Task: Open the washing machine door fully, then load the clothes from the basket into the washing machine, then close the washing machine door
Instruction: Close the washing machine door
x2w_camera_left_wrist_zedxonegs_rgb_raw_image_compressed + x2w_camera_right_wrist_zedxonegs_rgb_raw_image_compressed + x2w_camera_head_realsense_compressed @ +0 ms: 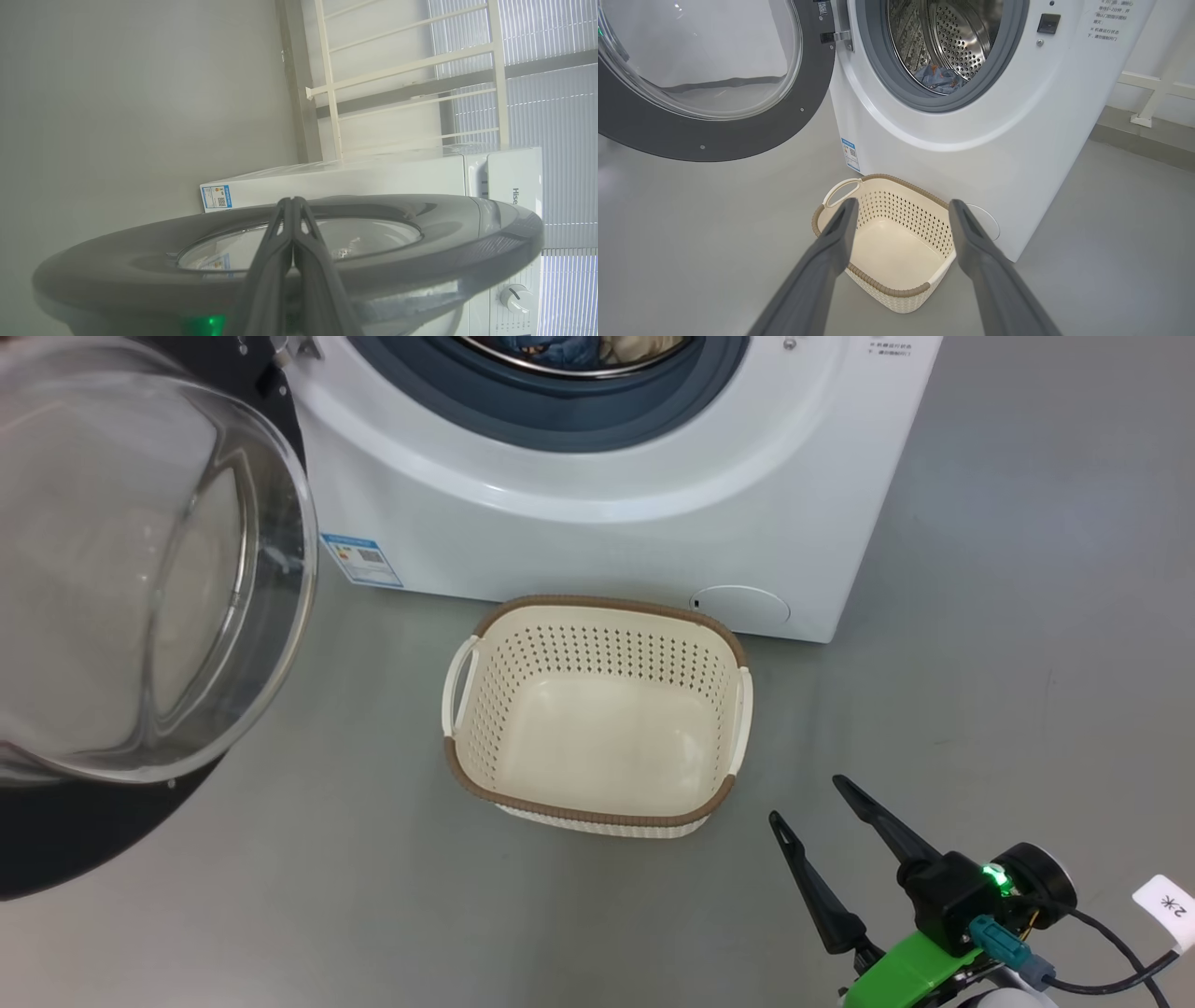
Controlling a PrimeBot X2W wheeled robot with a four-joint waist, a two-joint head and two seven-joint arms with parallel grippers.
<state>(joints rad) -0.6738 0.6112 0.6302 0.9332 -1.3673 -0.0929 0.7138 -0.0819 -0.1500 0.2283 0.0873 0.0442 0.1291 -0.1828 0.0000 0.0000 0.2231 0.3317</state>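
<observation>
Standing wide open left of the washing machine [579, 532], the washing machine door [56, 840] hung ready for closing.
Stiff, fairly heavy and glossy, with a breakable glass bowl [140, 597], it looked best pushed on its dark rim [714, 140]. The left hand [292, 201], fingers pressed together on nothing, pointed at that rim from close by; contact could not be judged. The right hand [901, 207], fingers apart, hovered near the empty basket [887, 290], the clothes [938, 79] already in the drum [966, 42].

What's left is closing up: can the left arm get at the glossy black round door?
Probably yes: the left gripper, jaws shut, faces the glossy black round door close up, nothing between.
</observation>
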